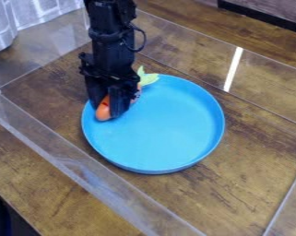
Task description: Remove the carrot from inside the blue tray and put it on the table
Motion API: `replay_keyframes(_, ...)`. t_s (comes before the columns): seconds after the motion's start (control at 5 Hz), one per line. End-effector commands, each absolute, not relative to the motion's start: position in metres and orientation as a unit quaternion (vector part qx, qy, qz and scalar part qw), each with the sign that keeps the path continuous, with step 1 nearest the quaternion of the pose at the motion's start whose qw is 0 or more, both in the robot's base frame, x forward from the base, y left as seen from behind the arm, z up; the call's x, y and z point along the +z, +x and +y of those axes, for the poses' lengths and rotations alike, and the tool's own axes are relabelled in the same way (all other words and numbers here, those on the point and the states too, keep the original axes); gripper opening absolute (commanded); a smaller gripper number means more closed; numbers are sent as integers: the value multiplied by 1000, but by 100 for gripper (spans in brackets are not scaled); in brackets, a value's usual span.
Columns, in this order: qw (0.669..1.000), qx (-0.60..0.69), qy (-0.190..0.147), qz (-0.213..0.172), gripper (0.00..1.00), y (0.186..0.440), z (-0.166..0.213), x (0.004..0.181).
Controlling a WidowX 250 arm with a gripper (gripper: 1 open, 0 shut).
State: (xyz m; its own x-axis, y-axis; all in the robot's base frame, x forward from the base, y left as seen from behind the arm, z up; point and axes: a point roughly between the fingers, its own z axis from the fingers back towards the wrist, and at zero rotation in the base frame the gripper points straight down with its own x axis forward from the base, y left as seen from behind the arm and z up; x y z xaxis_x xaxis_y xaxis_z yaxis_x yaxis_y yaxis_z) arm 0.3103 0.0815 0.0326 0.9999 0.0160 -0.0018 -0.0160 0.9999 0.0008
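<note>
Currently, counter point(224, 194): dark brown wood, visible grain
Barrier point(82, 152): clear plastic, along counter
Blue tray point(162, 138): on counter
Jaws point(108, 103): clamped on carrot point(103, 112)

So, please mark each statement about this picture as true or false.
1. The orange toy carrot with a green leafy top is at the end effector. True.
2. The round blue plastic tray is upside down. False: its open side faces up.
3. The dark brown wooden table shows visible grain. True.
4. The carrot lies on the bare table, far from the tray. False: it is at the tray's edge, by the end effector.
</note>
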Motion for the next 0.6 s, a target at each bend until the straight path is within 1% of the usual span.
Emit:
replay_keyframes(0.0, 999, 21, 16, -28, 0, 314, 97, 55)
replay_keyframes(0.4, 999, 18, 25, -30, 0, 311, 102, 64)
